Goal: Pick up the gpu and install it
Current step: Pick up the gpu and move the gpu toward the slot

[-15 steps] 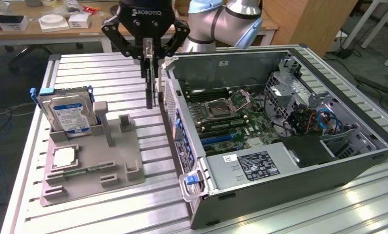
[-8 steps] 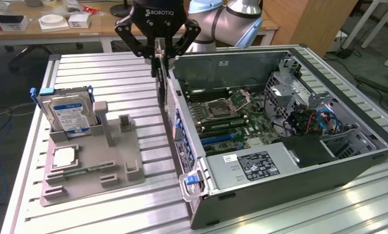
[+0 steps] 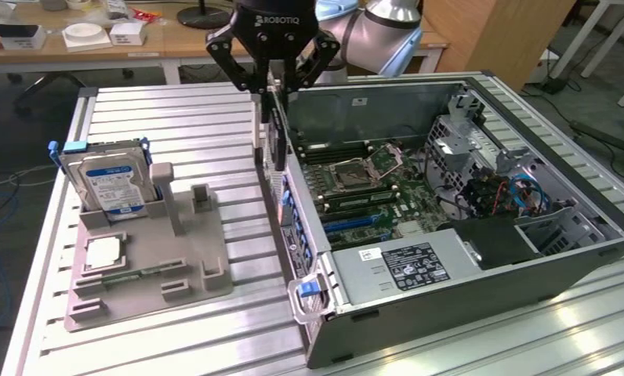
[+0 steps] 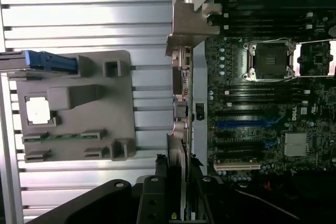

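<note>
While gpu (image 3: 277,137) is gripped between closed fingers (image 3: 261,103) over case (image 3: 458,305) rear edge, bracket may be snagged there; slot (image 3: 350,223) missed if card tilted.

Bright, even room light falls on the scene, and the ribbed metal table (image 3: 594,321) throws white glare at the exterior view's right. In the wrist view the table washes pale, while the open computer case (image 3: 469,305) stays dim and shadowed inside
</note>
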